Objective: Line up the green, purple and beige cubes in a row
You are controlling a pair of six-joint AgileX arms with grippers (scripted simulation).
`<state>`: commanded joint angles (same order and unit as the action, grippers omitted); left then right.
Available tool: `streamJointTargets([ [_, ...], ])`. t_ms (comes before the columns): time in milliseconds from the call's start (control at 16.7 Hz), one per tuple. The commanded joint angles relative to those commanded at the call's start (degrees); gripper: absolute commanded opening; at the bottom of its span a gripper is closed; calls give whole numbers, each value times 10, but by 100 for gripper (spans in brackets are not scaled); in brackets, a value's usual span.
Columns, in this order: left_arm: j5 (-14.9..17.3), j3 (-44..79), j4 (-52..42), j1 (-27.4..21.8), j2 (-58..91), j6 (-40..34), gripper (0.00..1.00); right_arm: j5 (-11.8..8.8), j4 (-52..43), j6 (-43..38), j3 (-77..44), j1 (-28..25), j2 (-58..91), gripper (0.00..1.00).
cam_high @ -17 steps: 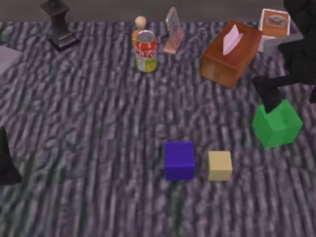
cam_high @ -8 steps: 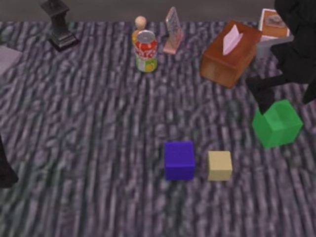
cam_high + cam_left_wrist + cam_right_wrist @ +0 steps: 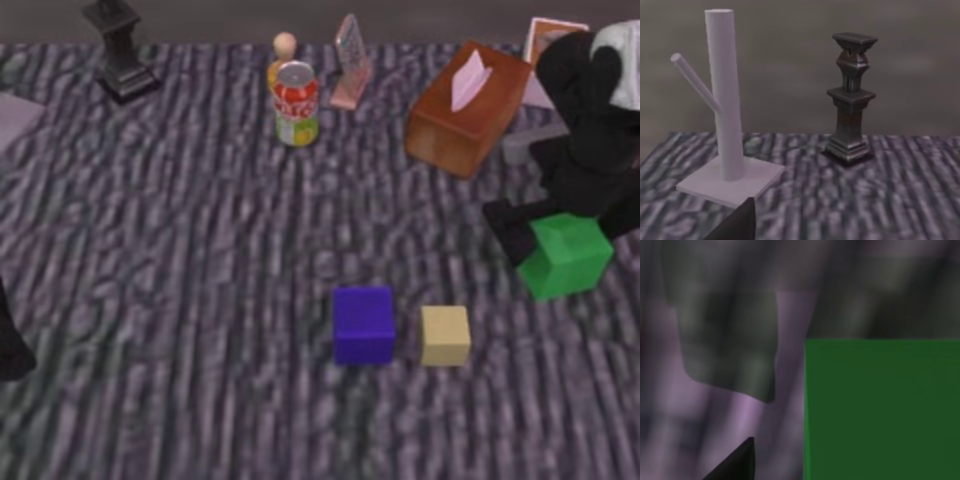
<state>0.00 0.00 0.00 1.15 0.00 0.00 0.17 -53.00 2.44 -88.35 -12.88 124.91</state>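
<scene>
The right gripper (image 3: 535, 232) is low over the large bright green matte cube (image 3: 566, 256), at the right side of the table; whether its fingers are spread or pressed together, I cannot tell. This cube lies right and a little farther than the deep purple matte cube (image 3: 362, 324) and the small pale beige matte cube (image 3: 445, 335), which already stand side by side, so it must go left and nearer. The right arm is much nearer. The left gripper (image 3: 12, 345) is parked at the left edge. The red and yellow can (image 3: 297, 104) has print, not readable.

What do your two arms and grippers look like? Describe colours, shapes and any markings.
The right arm is bulky, rounded and matte black, with one white panel near the top view's right edge; its gripper has dark, blunt fingers. The left arm shows only as a plain black shape at the left edge. No cables or markings visible.
</scene>
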Motion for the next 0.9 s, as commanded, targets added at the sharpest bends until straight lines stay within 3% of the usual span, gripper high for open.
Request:
streamJointTargets([
  [420, 0, 0, 0, 0, 0, 0, 100, 0, 37, -1, 25, -1, 16, 100],
  [900, 0, 0, 0, 0, 0, 0, 100, 0, 37, -1, 25, -1, 16, 40],
])
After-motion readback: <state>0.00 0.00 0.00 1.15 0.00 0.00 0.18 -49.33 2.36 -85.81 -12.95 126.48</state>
